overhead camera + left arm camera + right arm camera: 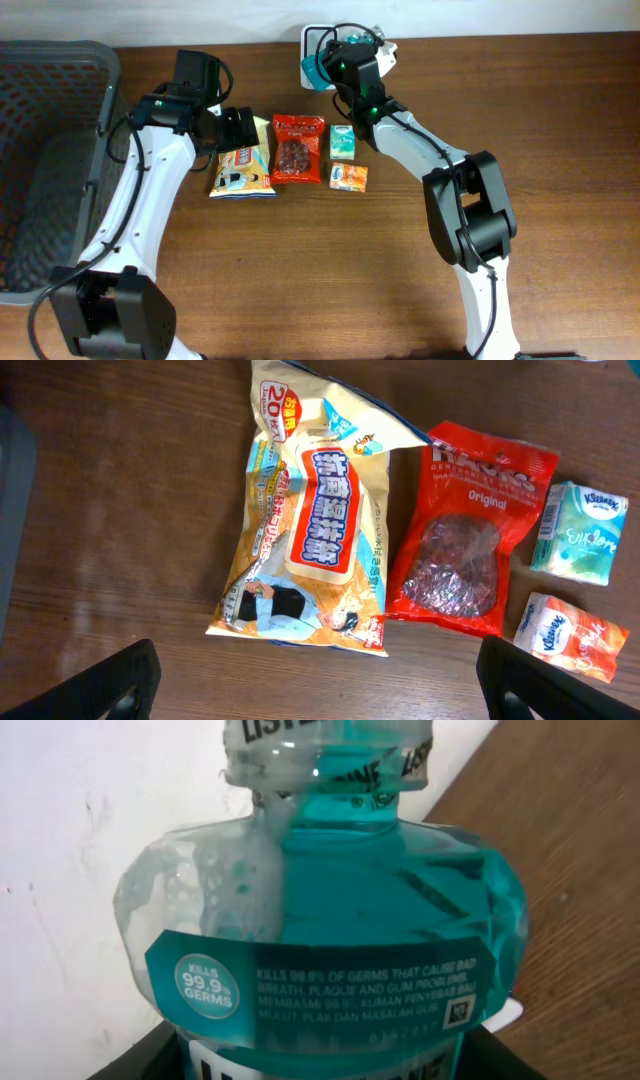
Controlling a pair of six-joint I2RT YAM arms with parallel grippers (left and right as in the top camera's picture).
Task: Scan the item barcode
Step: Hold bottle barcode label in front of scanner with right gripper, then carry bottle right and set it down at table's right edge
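My right gripper (338, 62) is shut on a teal mouthwash bottle (318, 70) at the back of the table, holding it against the white scanner (312, 38). In the right wrist view the bottle (320, 910) fills the frame between my right gripper's (322, 1065) dark fingers (150, 1055), its label and a small square code facing the camera, with the white wall and brown table behind. My left gripper (243, 127) hangs open over the top of a yellow snack bag (243, 167). Seen from the left wrist, the left gripper (320, 682) is empty and the snack bag (310, 530) lies just beyond it.
A red sweets pouch (298, 148), a green tissue pack (343, 142) and an orange tissue pack (349, 177) lie in a row right of the snack bag. A grey mesh basket (50, 150) stands at the table's left edge.
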